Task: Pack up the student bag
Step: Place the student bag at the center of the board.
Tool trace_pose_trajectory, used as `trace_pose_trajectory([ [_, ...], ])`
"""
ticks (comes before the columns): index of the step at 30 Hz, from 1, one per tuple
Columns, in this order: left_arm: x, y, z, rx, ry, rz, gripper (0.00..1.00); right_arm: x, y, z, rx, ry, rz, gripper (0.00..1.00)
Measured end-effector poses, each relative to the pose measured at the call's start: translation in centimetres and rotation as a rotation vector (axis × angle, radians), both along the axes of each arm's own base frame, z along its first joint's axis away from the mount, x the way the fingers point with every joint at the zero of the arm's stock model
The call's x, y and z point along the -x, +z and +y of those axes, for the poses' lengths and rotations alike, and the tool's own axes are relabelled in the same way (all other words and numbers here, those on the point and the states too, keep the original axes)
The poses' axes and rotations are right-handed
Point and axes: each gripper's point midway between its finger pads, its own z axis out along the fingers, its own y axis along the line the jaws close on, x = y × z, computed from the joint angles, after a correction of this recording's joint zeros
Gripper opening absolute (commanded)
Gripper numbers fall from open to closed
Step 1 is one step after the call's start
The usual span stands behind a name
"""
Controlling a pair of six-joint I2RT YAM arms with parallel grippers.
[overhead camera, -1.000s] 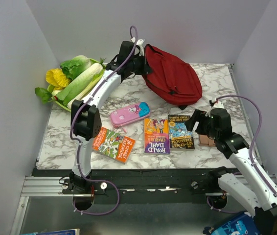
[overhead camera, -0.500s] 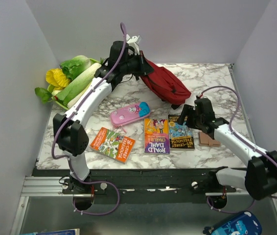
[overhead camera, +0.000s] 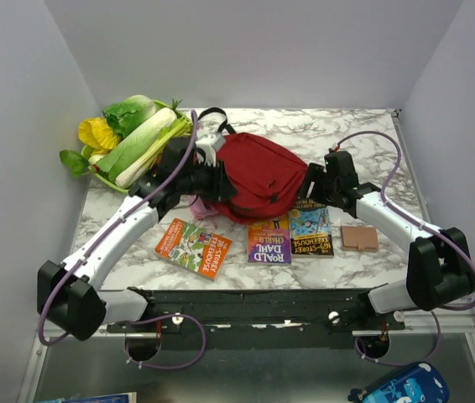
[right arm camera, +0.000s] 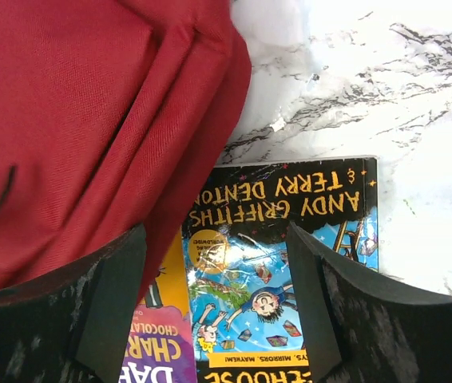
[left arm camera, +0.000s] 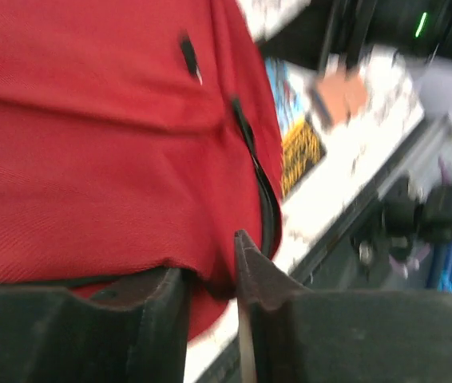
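Left gripper: jaws narrowly parted against the large dark-red fabric student bag; whether it is gripping cannot be told. Right gripper: jaws wide, empty, the bag's edge and a blue paperback book just beneath. Step, judged: positioning the bag between both grippers. Next move likely calls for finding the zip.

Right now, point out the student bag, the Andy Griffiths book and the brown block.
student bag [overhead camera: 263, 168]: top view, red front panel.
Andy Griffiths book [right arm camera: 290, 198]: right wrist view, cover's author line.
brown block [overhead camera: 359, 238]: top view, top face.
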Motion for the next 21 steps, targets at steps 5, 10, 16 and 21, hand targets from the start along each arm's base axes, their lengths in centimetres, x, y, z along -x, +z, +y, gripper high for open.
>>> trace_pose_trajectory([
  [5, 8.2, -7.2, 1.1, -0.125, -0.181, 0.123, 0.97, -0.1, 0.1, 0.0, -0.002, -0.004, -0.003, 0.79],
  [10, 13.4, -8.6, 1.5, -0.197, -0.389, 0.119, 0.99, 0.0, 0.3, 0.0, -0.005, -0.006, -0.002, 0.83],
  [16, 11.1, -4.0, 1.3, -0.236, -0.419, -0.111, 0.99, 0.5, 2.7, 0.7, -0.050, -0.002, -0.054, 0.83],
  [21, 6.1, -0.7, 1.7, -0.338, -0.310, -0.335, 0.99, 2.0, 4.0, 3.3, -0.114, 0.034, -0.072, 0.83],
])
